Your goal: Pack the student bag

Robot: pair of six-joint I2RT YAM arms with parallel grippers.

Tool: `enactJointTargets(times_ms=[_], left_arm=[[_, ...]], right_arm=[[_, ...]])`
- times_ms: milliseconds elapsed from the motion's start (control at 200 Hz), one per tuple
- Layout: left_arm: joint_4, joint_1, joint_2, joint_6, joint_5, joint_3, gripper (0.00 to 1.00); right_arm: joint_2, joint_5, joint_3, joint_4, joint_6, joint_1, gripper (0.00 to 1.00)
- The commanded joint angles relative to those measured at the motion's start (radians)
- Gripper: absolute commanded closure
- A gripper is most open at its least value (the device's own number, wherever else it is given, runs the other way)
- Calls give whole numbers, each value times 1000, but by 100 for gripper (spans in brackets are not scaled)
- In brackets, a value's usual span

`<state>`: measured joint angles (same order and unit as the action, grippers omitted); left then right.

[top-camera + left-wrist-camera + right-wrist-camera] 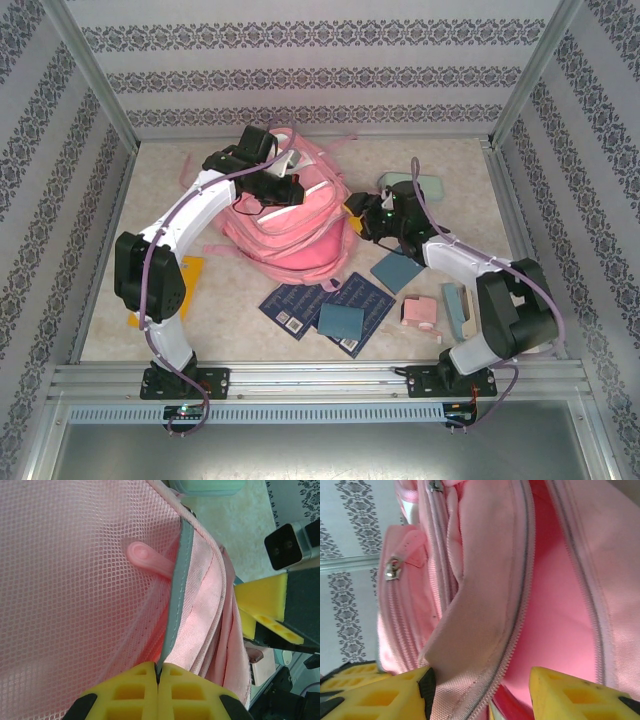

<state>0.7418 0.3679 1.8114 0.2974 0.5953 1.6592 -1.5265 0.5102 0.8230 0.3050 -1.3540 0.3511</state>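
The student bag [290,228], a big pink backpack, lies in the middle of the table with its top toward the right. My left gripper [283,186] is over its far side. In the left wrist view the left gripper [159,673] is shut on the bag's grey-trimmed fabric edge [181,575], next to pink mesh. My right gripper [374,214] is at the bag's right end. In the right wrist view the right gripper [480,695] is open around the unzipped flap [480,630]; the left pad touches the flap. A red and pale sliver shows low between the fingers; I cannot make it out.
Two dark blue patterned notebooks [298,301] [366,297], teal squares [341,320] [397,271], a small pink box [421,313] and a teal bar [455,306] lie in front. A pale-green case [417,186] sits behind the right gripper. An orange sheet [187,276] lies left. Metal frame posts surround the table.
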Motion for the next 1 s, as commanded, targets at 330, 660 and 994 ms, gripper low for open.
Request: enactJointTargets(times_ms=[330, 660, 994], left_arm=[[-52, 4, -61, 20, 12, -106, 85], [68, 148, -177, -93, -176, -108, 54], [130, 365, -192, -192, -533, -134, 41]], right_arm=[[-58, -29, 78, 167, -114, 82, 76], [-48, -58, 83, 144, -151, 86, 98], [-55, -70, 104, 112, -184, 88, 97]])
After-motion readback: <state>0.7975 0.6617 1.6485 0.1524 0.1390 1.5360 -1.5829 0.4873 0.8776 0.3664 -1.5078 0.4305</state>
